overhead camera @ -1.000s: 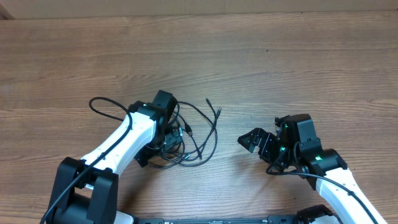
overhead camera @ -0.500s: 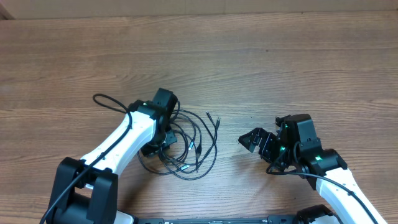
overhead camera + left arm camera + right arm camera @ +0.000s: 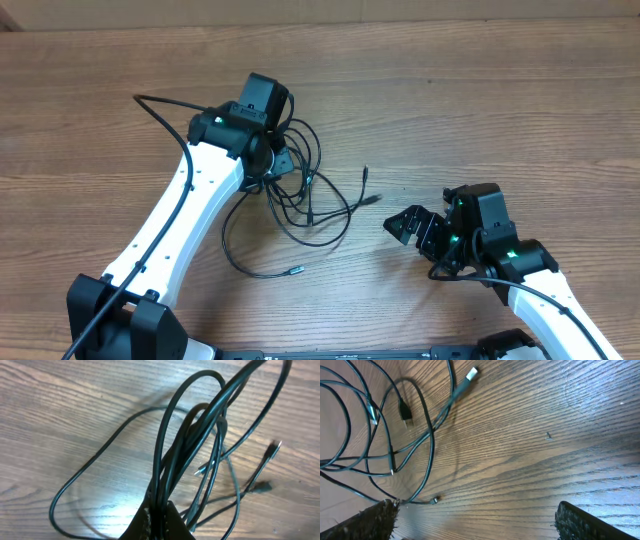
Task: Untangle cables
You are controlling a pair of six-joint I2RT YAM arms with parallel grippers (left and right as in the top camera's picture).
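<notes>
The cables (image 3: 318, 203) are thin black cords that hang in tangled loops from my left gripper (image 3: 268, 160) and trail onto the wooden table (image 3: 480, 110). In the left wrist view the left gripper (image 3: 161, 521) is shut on a bunch of strands of the cables (image 3: 200, 425), which fan out above the wood. Small plug ends lie at the right (image 3: 366, 173) and at the near side (image 3: 297, 268). My right gripper (image 3: 408, 225) stands open to the right of the loops, apart from them. In its own view the right gripper (image 3: 476, 521) holds nothing, and the cables (image 3: 395, 445) lie at the upper left.
A thicker black arm wire (image 3: 160, 105) runs along the left arm. The white left arm (image 3: 170, 230) stretches from the near edge to the bundle. The right arm (image 3: 530, 290) sits at the near right corner.
My left gripper shut on the bundle, then lifted it and carried it toward the far side. The loops stretched out and one plug end trailed near. The right arm stayed put.
</notes>
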